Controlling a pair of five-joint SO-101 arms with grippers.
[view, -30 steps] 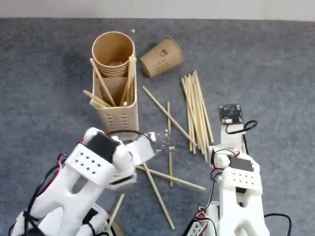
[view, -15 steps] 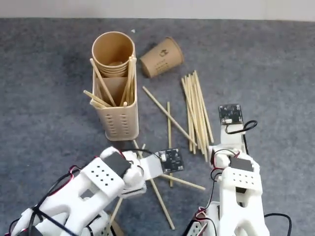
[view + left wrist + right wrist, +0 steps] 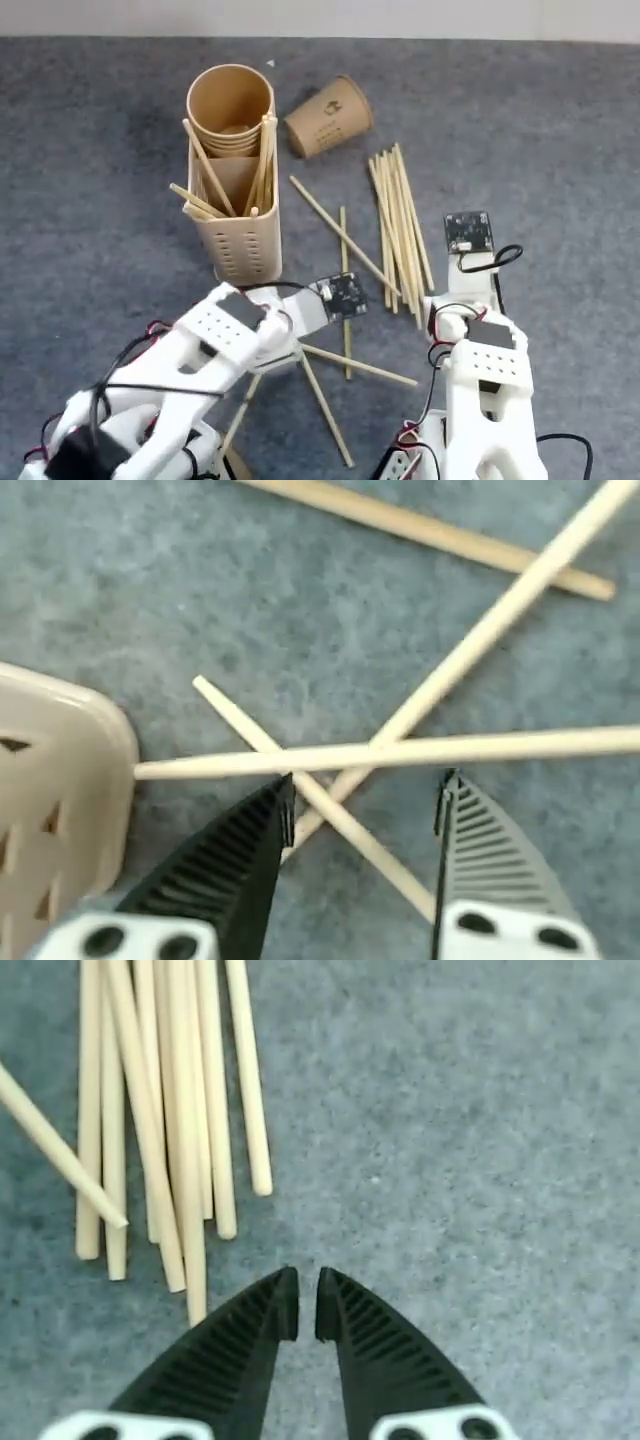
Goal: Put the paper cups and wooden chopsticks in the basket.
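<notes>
Chopsticks (image 3: 400, 750) crossed beside basket (image 3: 70, 770) edge | left hand (image 3: 366, 780) open above | right hand (image 3: 305, 1278) closed

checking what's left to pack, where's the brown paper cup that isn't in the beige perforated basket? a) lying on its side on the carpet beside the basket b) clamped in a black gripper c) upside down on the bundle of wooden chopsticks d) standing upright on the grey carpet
A: the brown paper cup lies tipped on its side on the grey carpet, close beside the beige perforated basket.
</notes>
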